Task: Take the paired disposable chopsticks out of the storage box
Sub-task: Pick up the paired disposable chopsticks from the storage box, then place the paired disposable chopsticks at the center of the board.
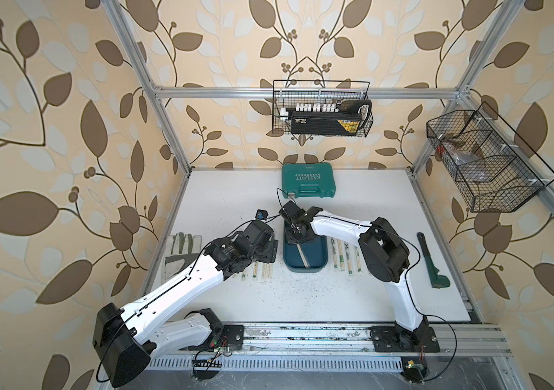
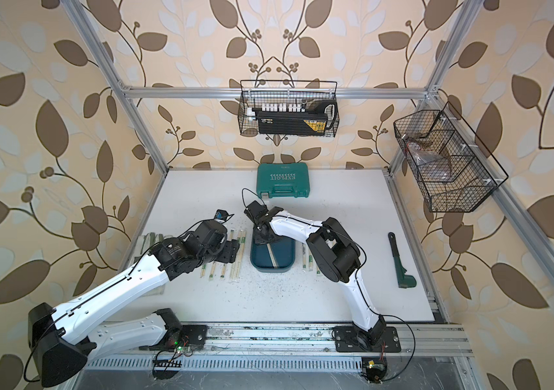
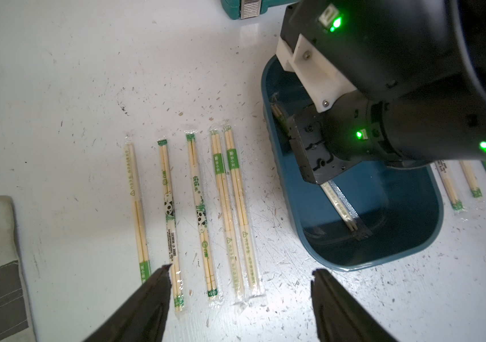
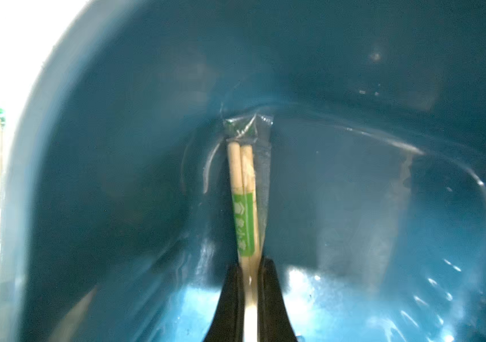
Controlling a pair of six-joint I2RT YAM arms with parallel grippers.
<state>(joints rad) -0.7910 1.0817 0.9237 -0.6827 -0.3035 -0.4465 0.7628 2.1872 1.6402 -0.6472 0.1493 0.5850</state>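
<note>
Ten paired disposable chopsticks [image 3: 198,207] are in sight: five wrapped pairs in a row on one side of the single storage box [image 3: 407,207], four pairs [image 3: 450,189] on its other side, and one pair [image 4: 243,207] inside it. There is one green tool case [image 1: 307,184], one work glove [image 1: 181,250] and one green and black wrench [image 1: 431,260]. Two black wire baskets hang on the frame — a back basket [image 1: 321,109] and a side basket [image 1: 485,162]. Two robot arms reach in — the left arm [image 1: 181,290] and the right arm [image 1: 336,226].
</note>
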